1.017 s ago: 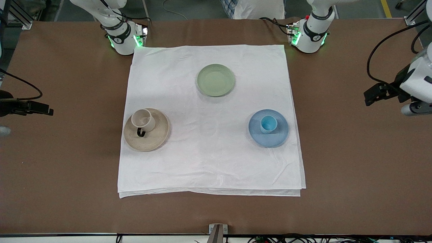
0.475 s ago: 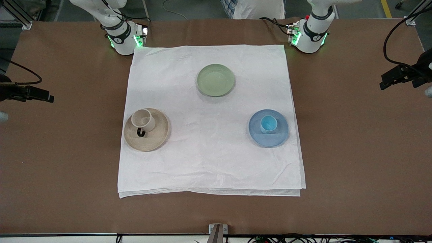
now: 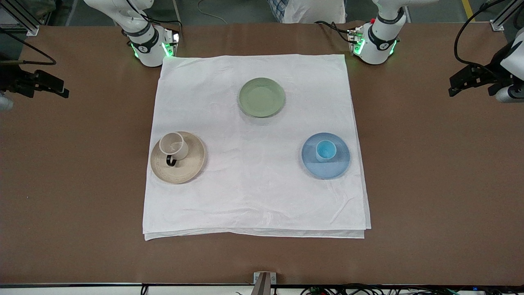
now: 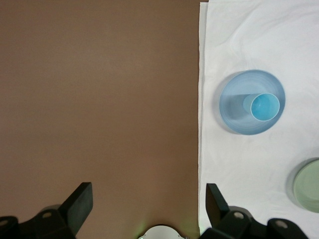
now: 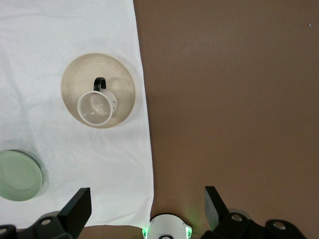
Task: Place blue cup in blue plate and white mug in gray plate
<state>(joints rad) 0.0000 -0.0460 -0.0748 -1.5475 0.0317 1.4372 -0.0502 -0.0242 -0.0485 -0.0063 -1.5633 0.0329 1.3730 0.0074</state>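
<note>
The blue cup [image 3: 326,150] stands upright in the blue plate [image 3: 330,169]; both also show in the left wrist view, the cup [image 4: 264,106] on the plate [image 4: 233,107]. The white mug [image 3: 174,146] stands upright on the gray plate [image 3: 192,164], its black handle over the plate; the right wrist view shows the mug [image 5: 96,107] and plate [image 5: 122,82]. My left gripper [image 4: 148,199] is open and empty over bare table at the left arm's end [image 3: 464,80]. My right gripper [image 5: 147,199] is open and empty over bare table at the right arm's end [image 3: 49,84].
A pale green plate [image 3: 261,97] lies empty on the white cloth [image 3: 254,196], farther from the front camera than the other two plates. The cloth covers the table's middle. The two robot bases [image 3: 149,47] [image 3: 374,45] stand at the cloth's corners.
Both grippers have drawn back over the bare table toward the bases' edge, staying open and empty. Cups and plates have not moved.
</note>
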